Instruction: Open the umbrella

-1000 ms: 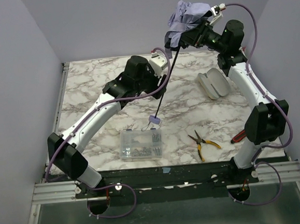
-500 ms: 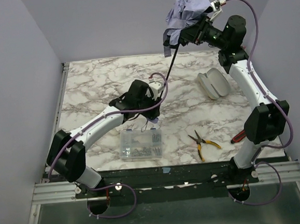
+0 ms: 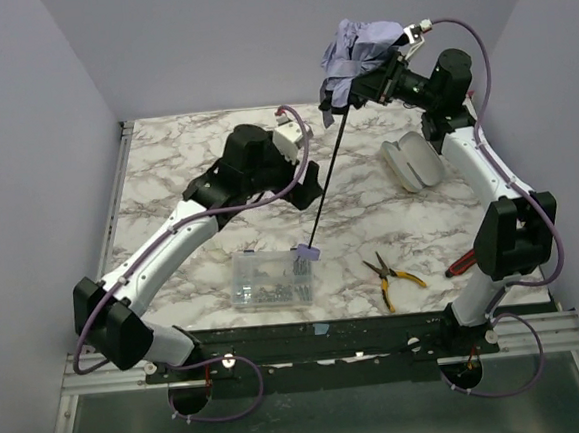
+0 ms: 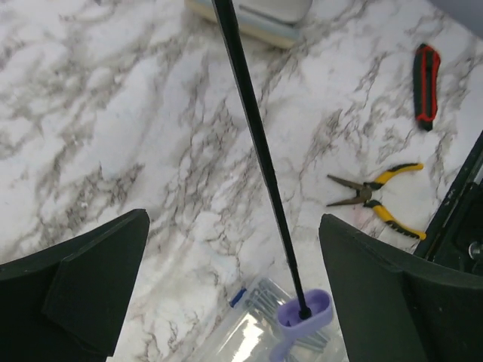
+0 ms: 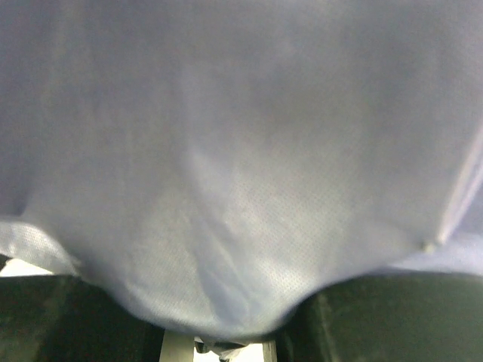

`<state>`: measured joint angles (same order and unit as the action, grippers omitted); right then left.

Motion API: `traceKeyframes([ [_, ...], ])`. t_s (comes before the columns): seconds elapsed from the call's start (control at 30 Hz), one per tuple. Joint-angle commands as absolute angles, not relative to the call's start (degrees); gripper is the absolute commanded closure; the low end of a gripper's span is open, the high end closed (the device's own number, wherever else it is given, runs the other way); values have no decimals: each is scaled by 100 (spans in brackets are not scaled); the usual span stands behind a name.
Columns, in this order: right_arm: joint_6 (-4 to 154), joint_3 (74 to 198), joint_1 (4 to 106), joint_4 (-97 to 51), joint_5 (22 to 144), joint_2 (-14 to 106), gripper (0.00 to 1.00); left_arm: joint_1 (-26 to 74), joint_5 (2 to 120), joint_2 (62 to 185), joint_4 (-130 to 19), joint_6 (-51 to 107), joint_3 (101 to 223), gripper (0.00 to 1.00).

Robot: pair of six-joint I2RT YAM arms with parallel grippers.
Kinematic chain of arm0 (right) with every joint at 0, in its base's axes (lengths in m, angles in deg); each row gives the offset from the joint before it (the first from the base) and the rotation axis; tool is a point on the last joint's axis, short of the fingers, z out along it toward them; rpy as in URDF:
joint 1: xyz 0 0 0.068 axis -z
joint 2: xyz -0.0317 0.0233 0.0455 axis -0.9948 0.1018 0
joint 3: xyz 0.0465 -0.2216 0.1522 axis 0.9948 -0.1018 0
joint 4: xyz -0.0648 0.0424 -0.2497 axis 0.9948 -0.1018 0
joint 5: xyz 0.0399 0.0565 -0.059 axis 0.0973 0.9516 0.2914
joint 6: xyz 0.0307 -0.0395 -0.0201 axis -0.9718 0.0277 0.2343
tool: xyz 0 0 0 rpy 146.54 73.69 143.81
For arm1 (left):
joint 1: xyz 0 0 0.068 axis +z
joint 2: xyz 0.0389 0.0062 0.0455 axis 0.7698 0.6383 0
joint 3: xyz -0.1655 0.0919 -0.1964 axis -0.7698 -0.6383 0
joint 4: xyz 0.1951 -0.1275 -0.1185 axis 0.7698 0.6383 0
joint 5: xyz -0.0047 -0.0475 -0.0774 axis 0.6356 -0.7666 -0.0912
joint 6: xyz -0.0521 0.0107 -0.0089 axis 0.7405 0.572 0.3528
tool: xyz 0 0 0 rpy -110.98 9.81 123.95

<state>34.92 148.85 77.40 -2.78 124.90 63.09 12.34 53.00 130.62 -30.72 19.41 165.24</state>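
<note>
Our right tool (image 3: 371, 82) grips the umbrella (image 3: 356, 43) by its bunched canopy, high over the white marble table (image 3: 167, 186) before pale lilac walls (image 3: 206, 43). Our left tool (image 4: 234, 226) gapes wide and empty, the black shaft (image 4: 260, 151) slanting untouched between its fingers (image 4: 83, 279).

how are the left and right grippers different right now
The left gripper is wide open, its fingers either side of the umbrella shaft without touching it. The right gripper is clamped on the bunched canopy. The left sits lower along the shaft, while the right is up at the top end. Both are working on the same umbrella.
</note>
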Motion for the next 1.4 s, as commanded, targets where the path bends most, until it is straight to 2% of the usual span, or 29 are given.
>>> traceKeyframes([
  [0.0,2852,14847,7704,358,13087,6171,99,1662,4170,12427,-3555,1286,16636,2],
  [0.17,1792,14766,7704,1035,13583,6336,99,2560,2744,12113,-4036,49,16214,2],
  [0.27,1603,14684,7697,817,13726,6371,99,2604,2846,11951,-4084,-1502,15917,2],
  [0.47,1309,14256,7543,174,13967,6302,99,2101,2980,11366,-5576,-4622,14556,2],
  [0.67,1337,13903,7359,-546,14004,6220,99,1469,3104,11559,-6555,-5125,14477,3],
  [0.93,1261,13652,7103,-945,14029,6197,99,891,3229,11973,-8262,-6109,13946,12],
  [1.0,1146,13692,7089,-945,14070,6254,99,871,3083,12077,-8077,-6543,13953,14],
  [1.13,995,13848,7076,-1001,14245,6346,99,907,2960,12100,-7418,-7108,13975,27],
  [1.23,964,13833,7046,-987,14309,6341,99,905,2952,12029,-7013,-7165,13967,32],
  [1.37,949,13812,6988,-991,14323,6388,99,878,2952,12062,-7281,-7249,13834,41],
])
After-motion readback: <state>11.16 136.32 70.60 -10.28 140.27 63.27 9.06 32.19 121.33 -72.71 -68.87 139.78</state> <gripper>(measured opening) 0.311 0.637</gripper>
